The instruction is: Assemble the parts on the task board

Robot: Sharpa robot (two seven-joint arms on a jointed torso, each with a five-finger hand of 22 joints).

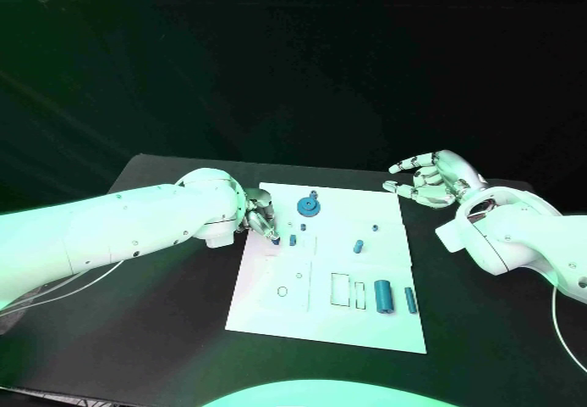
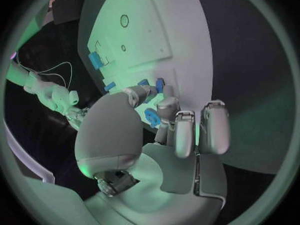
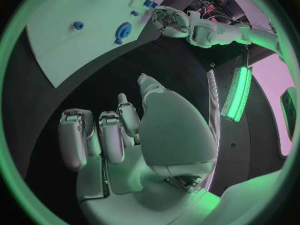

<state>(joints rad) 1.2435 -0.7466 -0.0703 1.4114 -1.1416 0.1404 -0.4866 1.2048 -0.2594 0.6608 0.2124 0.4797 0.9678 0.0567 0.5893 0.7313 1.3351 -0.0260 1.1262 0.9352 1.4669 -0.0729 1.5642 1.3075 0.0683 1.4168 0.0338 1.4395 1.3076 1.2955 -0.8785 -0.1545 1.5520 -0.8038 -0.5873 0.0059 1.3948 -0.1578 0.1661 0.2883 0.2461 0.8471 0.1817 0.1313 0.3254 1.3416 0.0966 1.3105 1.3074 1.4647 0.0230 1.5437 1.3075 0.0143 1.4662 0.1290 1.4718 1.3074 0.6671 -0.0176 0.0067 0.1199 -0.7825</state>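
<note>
The white task board (image 1: 330,318) lies in the middle of the black table. My left hand (image 1: 260,218) hangs over its left edge, fingertips down at a small blue part (image 1: 293,240). In the left wrist view two fingertips (image 2: 141,92) touch that part (image 2: 160,85); whether they grip it is unclear. A round blue gear (image 1: 309,206) sits just beyond that hand. My right hand (image 1: 428,180) hovers off the board's far right corner, fingers apart and holding nothing. The right wrist view shows its palm (image 3: 169,135), the gear (image 3: 123,31) and my left hand (image 3: 170,20).
Two small blue pegs (image 1: 371,227) (image 1: 359,247) stand mid-board. A thick blue cylinder (image 1: 384,297) and a thinner one (image 1: 411,299) lie near the board's front right, beside rectangular slots (image 1: 340,289). Black table (image 1: 147,339) surrounds the board.
</note>
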